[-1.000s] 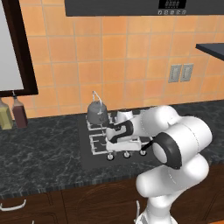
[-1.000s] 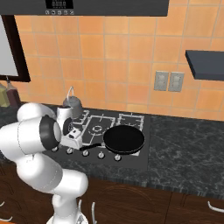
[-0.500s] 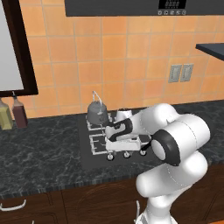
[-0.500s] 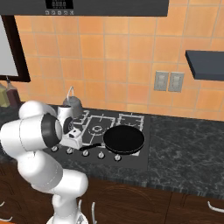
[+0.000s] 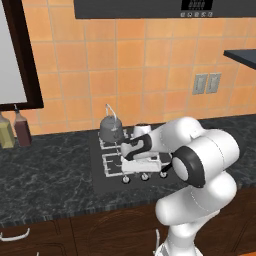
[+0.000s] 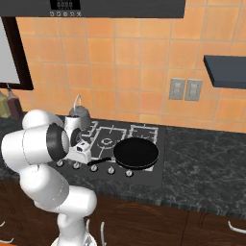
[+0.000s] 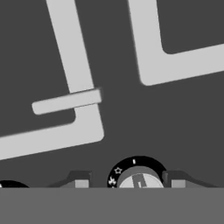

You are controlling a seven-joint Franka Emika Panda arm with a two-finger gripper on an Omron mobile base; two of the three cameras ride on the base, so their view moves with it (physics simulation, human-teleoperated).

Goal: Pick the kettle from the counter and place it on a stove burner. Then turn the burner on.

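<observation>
Fingers: two dark tips, one either side of a stove knob in the hand view, a gap showing between each tip and the knob; partly spread, not seen pressing it, and whether they grip I cannot tell.
Gripper: low over the cooktop's front-left part, at about 4 o'clock from the kettle in the left base view.
Kettle: one, dull grey, upright on the rear-left stove burner, wire handle arched above it; in the right base view it stands just behind the arm.
Knobs: one between the tips, with small marks around its dial; the edge of a second at 9 o'clock from it; a row along the front edge of the cooktop.
Grates: pale bars at 12 o'clock above the knob in the hand view.
Pan: one, black, on the cooktop's front right.
Bottles: two on the counter, close together at 9 o'clock from the kettle.
Wall sockets: two on the orange tiles.
</observation>
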